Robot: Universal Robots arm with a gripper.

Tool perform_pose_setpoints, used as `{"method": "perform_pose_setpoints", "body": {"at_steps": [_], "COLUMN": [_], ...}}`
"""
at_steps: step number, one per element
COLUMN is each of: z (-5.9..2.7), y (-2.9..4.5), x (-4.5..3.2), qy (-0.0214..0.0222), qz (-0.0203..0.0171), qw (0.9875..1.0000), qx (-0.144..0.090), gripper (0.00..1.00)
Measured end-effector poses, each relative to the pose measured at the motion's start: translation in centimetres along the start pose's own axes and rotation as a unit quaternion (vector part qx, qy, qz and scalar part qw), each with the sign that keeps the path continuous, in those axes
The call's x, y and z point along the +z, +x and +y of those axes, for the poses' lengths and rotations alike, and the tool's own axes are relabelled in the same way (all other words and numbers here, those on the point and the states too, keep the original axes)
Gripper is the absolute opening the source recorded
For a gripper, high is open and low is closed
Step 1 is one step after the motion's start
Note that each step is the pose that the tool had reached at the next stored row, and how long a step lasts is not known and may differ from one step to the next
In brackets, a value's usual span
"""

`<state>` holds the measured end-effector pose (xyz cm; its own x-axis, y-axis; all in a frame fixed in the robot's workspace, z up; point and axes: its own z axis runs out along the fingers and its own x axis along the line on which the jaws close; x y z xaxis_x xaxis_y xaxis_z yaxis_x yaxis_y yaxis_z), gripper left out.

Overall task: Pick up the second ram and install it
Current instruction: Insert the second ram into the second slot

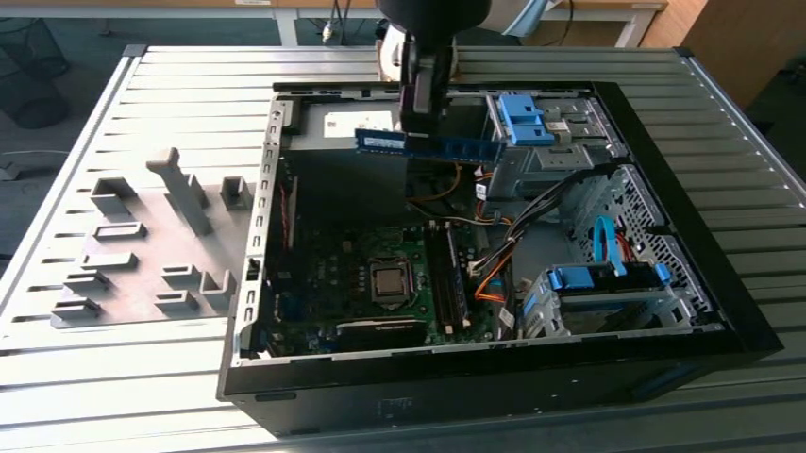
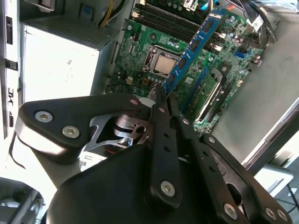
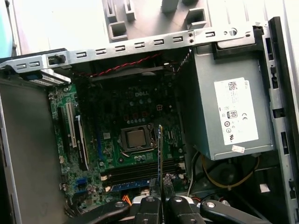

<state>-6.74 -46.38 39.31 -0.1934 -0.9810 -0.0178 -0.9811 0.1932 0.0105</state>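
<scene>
So, status check: the pickup half is done, the install half isn't. My gripper (image 1: 422, 127) is closed on the second ram stick (image 1: 473, 148), with the fingers pinched against its two flat faces. I'm hanging with it above the open PC case (image 1: 705, 311), over the far end as the exterior view has it, near the blue drive caddy (image 1: 523, 118). The stick is up in the air, well clear of the motherboard (image 1: 340, 274) and not touching any cable that I can see. It sits about level, with a bit sticking out on either side of my fingers.

In the first wrist view I'm looking along the stick's top edge (image 3: 160, 149). It runs across the memory slots (image 3: 140, 171) beside the CPU socket (image 3: 136, 138) rather than along them. So my read is that it's neither lined up with a slot nor seated, and all of the actual installing is left. I honestly can't tell whether one of those slots already holds a module.

As for the stick itself, it's a long, thin, flat board that reads blue here, with a row of black chips down its face. The second wrist view shows that best, with the stick (image 2: 194, 44) reaching out from my fingertips over the board. It looks straight and undamaged.

The grey holder blocks (image 1: 139, 236) sit on the table outside the case, on the exterior view's left, well apart from me.
</scene>
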Motion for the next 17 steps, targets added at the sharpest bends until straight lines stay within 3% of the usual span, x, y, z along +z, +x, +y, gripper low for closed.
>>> {"method": "perform_pose_setpoints", "body": {"at_steps": [10,17], "z": [0.00,0.00], "y": [0.00,0.00], "x": [0.01,0.02], "qy": [0.0009,0.0018], "qz": [0.0001,0.0005], "qw": [0.9990,0.9963], "qx": [0.045,0.086], "gripper": [0.14,0.14]}}
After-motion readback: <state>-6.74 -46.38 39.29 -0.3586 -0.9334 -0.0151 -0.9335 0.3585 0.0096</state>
